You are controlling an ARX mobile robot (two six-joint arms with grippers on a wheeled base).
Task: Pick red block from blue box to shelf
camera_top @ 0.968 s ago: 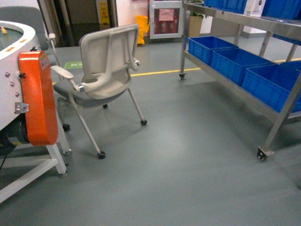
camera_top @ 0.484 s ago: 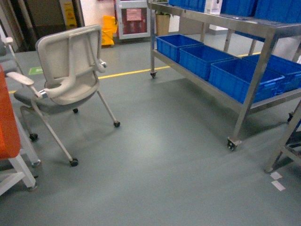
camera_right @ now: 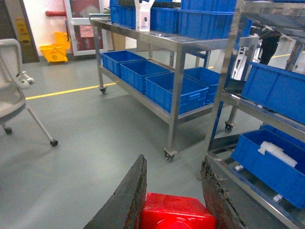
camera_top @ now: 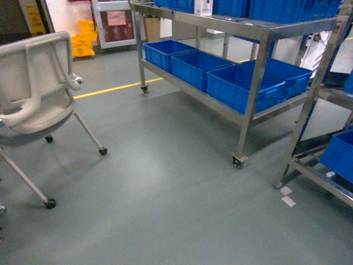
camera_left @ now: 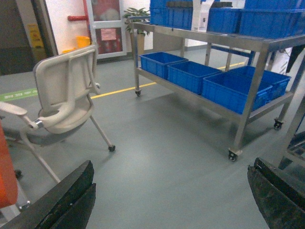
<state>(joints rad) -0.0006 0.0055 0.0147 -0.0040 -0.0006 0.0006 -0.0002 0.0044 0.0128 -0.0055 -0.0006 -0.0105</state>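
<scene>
The red block (camera_right: 176, 212) shows only in the right wrist view, at the bottom edge, with my right gripper (camera_right: 174, 160) shut on it between its two dark fingers. My left gripper (camera_left: 171, 167) is open over bare grey floor, its fingers at the lower corners of the left wrist view with nothing between them. The shelf (camera_top: 259, 34), a shiny steel rack on caster wheels, stands ahead to the right across open floor, also seen as the shelf (camera_right: 180, 47) and the shelf (camera_left: 250, 45). The blue box is out of view. Neither gripper appears in the head view.
Dark blue crates (camera_top: 237, 85) fill the rack's lower tier, and more sit on top. A second steel rack (camera_top: 311, 105) with blue crates stands close at the far right. A white wheeled chair (camera_top: 33, 88) is at the left. A yellow floor line (camera_top: 110, 88) runs behind.
The head view has swung to the right. The chair slid to the left edge, the orange-sided machine left the frame, the rack moved toward the middle, and a second rack appeared at right.
</scene>
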